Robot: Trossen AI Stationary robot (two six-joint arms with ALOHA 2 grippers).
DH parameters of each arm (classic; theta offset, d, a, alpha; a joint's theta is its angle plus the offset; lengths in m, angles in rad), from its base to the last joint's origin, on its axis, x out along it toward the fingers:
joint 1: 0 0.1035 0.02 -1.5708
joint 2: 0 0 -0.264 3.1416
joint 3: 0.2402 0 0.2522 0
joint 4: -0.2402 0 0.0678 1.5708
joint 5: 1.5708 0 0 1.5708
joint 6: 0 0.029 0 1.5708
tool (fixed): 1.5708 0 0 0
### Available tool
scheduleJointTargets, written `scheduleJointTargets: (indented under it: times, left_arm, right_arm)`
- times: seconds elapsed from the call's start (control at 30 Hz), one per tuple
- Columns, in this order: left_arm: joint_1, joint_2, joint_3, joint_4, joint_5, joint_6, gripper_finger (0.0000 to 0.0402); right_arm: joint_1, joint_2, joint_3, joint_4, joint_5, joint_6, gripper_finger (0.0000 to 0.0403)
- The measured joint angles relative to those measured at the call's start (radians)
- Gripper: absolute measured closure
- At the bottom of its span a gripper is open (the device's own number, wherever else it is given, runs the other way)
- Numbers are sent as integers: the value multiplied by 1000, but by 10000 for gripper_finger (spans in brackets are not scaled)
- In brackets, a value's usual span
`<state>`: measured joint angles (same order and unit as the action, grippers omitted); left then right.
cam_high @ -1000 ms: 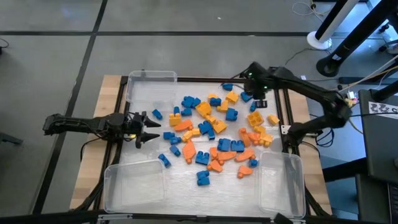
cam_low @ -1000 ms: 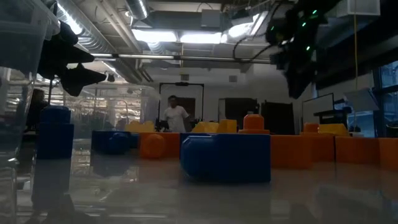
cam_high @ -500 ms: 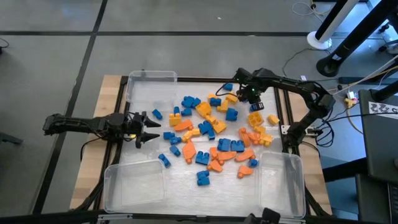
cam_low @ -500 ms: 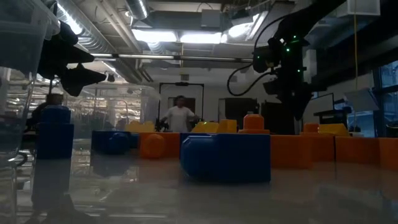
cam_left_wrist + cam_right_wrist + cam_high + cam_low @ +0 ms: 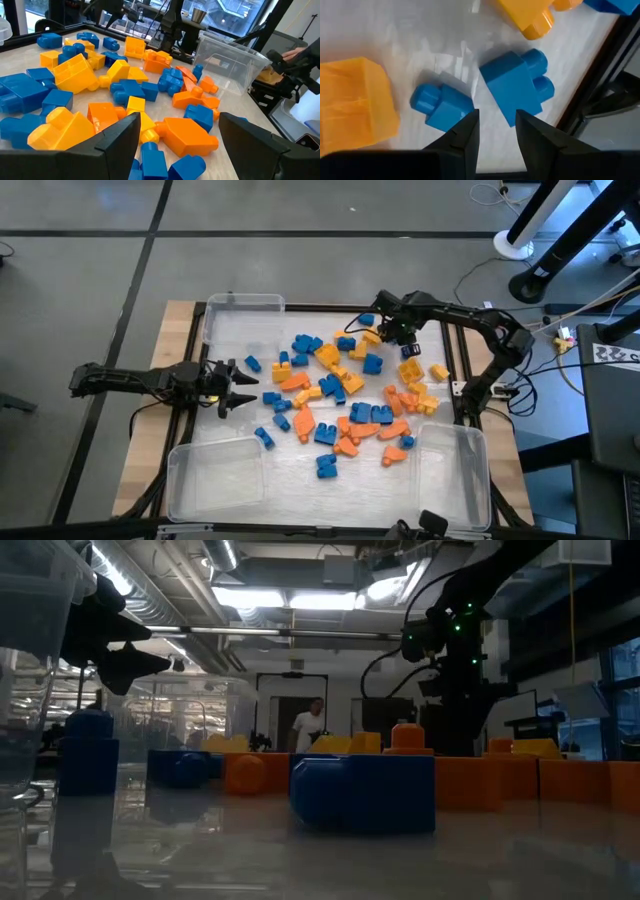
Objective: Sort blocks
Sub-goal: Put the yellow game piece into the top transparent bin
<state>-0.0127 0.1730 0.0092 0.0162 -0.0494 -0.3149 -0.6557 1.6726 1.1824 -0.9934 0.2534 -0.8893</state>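
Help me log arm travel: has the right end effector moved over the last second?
Yes. The right end effector has mostly lowered, with only a slight shift sideways, over the scattered plastic studded blocks.

The blocks point(image 5: 330, 395) are smooth, glossy plastic. Under them the table top point(image 5: 250, 345) is a glossy sheet that mirrors them, edged by bare matt wood point(image 5: 180, 330). Beside the blocks, clear plastic bins point(image 5: 215, 475) look shiny; the fingers point(image 5: 115, 137) look matt dark plastic.
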Motion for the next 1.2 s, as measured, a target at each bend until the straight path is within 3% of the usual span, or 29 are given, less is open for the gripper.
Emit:
scheduleJointTargets:
  times: [0.53, 0.97, 1.2]
  left_arm:
    - [0, 0, 0, 0, 0, 16, 141]
    - [0, 0, 0, 0, 0, 19, 141]
    - [0, 0, 0, 0, 0, 19, 141]
  right_arm:
    - [136, 80, 0, 3, 143, 155, 276]
    - [139, 114, 0, 114, 173, 253, 276]
    - [163, 114, 0, 191, 101, 258, 276]
